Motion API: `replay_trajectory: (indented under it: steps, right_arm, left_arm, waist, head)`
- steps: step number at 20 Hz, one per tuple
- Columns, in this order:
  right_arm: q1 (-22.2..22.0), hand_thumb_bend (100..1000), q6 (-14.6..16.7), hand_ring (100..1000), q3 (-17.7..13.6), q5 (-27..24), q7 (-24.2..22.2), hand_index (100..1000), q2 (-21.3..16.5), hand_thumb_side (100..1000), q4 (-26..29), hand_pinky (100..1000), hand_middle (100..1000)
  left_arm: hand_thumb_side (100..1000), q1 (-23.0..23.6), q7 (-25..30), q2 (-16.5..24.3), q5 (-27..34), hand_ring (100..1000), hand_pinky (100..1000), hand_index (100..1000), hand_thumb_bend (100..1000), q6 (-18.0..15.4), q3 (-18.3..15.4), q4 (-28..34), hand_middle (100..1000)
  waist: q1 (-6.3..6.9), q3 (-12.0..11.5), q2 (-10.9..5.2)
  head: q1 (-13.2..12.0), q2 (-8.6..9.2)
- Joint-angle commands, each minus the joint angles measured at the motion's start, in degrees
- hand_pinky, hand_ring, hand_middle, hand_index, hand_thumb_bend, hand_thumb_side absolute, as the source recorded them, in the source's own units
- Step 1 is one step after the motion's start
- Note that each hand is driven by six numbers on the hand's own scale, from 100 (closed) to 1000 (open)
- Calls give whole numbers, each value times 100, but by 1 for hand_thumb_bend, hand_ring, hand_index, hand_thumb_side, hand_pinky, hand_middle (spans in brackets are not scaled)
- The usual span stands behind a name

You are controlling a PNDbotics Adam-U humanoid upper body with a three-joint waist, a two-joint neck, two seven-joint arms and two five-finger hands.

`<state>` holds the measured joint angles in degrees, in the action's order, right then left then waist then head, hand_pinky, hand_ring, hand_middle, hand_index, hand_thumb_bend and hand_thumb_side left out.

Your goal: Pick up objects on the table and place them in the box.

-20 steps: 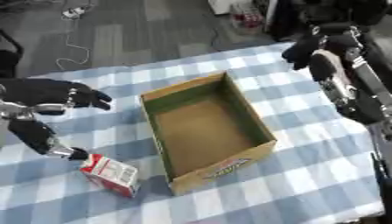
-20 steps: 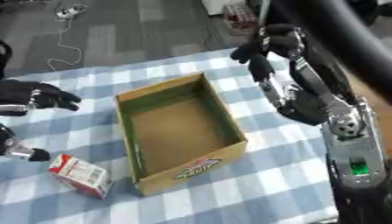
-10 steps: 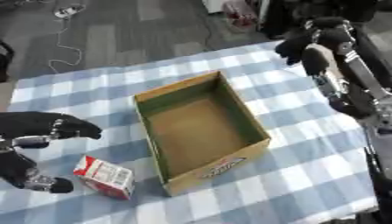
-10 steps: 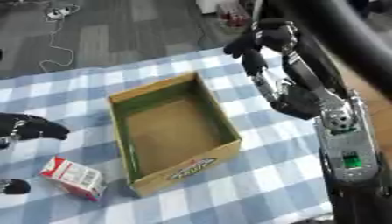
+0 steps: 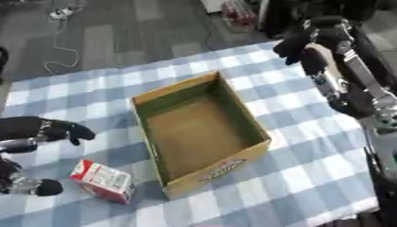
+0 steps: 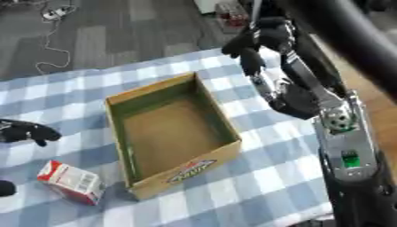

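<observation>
Carton (image 5: pixel 102 180): small red-and-white box, lying on its side on the checked surface (image 5: pixel 310 168), lower left of the frame, just beside the near left corner of the cardboard box (image 5: pixel 200 133); long axis runs from upper left to lower right.

Left hand (image 5: pixel 43 131): left edge of the frame, spread wide and holding nothing, thumb low, fingers above; the carton lies just right of the gap between them.

Right hand (image 5: pixel 310 42): upper right, fingers bent, empty, well apart from the carton.

Judgement: the left hand is nearer; the grasp should close across the carton's short sides.
</observation>
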<state>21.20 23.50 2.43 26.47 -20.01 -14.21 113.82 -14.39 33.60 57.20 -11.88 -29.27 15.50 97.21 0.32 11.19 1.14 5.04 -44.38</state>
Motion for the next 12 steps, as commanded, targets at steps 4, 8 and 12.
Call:
replay_trajectory:
  steps: [4, 8, 12]
  right_arm:
    - [88, 100, 15, 438, -20, -15, -7, 683, -52, 1000, 77, 389, 512]
    - [90, 100, 16, 438, -15, -26, -16, 683, -31, 1000, 77, 389, 512]
    - [98, 100, 12, 438, -26, -32, -12, 683, -8, 1000, 77, 389, 512]
  left_arm:
    - [959, -349, 696, -9, 336, 772, 829, 993, 438, -656, -116, -241, 889]
    - [938, -735, 825, -166, 499, 754, 796, 988, 408, -643, 1, -591, 880]
    - [928, -1025, 1159, -288, 627, 758, 800, 988, 408, -656, 151, -886, 884]
  waist:
    - [2, 16, -49]
    - [1, 43, -58]
    - [4, 65, -63]
  head:
    - [38, 26]
    - [-26, 26]
    - [-74, 26]
